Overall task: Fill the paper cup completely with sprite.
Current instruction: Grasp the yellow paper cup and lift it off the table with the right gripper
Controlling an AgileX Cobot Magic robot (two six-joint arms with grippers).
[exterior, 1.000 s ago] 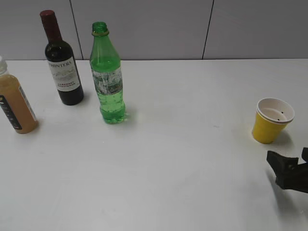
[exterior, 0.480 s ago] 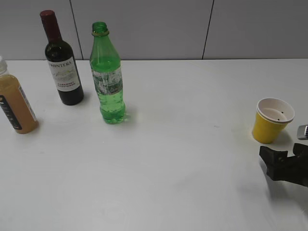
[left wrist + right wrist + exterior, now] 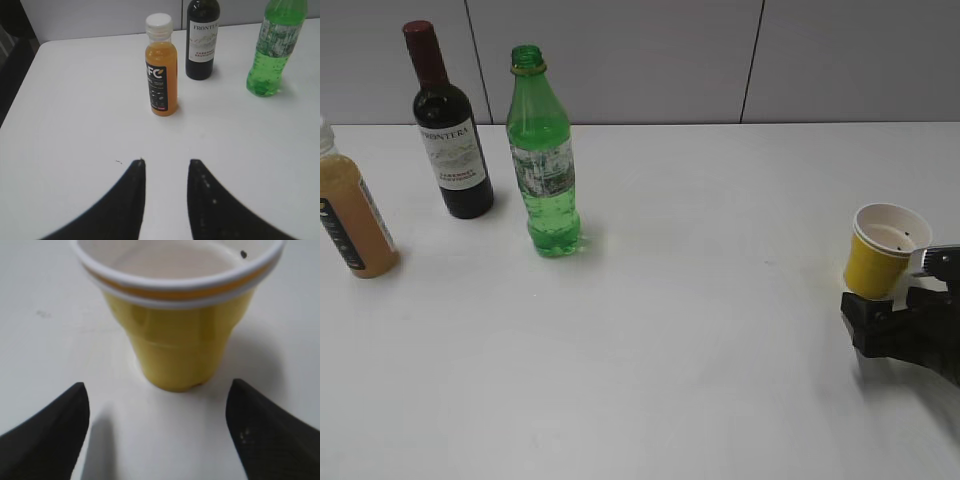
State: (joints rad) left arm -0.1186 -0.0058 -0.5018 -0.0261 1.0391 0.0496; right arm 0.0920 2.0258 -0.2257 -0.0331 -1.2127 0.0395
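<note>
Black tapered fingers [image 3: 45, 432]; right gripper [image 3: 900, 325] black, blocky.

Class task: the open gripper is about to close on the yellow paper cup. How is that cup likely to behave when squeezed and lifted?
The paper cup looks thin-walled and empty, so it probably dents under a firm squeeze and is very light. Its base is narrower than its rim, so a nudge from the right gripper may tip it.

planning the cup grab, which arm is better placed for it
Right. The right gripper has open jaws facing the paper cup; the left gripper faces the bottles far away.
</note>
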